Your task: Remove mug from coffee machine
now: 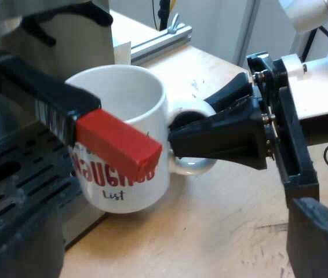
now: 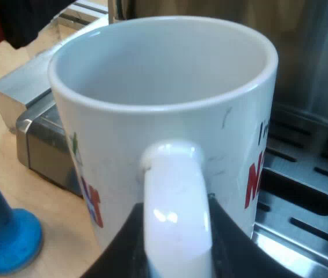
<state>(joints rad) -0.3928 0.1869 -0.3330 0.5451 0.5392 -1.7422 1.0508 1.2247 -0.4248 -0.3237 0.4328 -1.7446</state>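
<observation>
**Right claw gripping the mug by its handle**

The right gripper (image 2: 178,255) is clamping its black fingers (image 2: 117,258) on both sides of the white handle (image 2: 175,214), so it is holding the mug (image 2: 123,145). Taking the handle as the mug's 6 o'clock, the claw is sitting at 6. A blue tamper (image 2: 4,231) is standing on the wooden table (image 2: 2,133) at about 8. The machine's slotted tray (image 2: 303,191) is lying at 2 to 3, just beside the mug. From the left wrist, the holder's red end (image 1: 117,145) is crossing in front of the mug's side. The left gripper (image 1: 319,240) is open.

White mug (image 2: 170,124) with red lettering, blue tamper (image 2: 4,234), dark red-ended handle (image 1: 74,113).
</observation>
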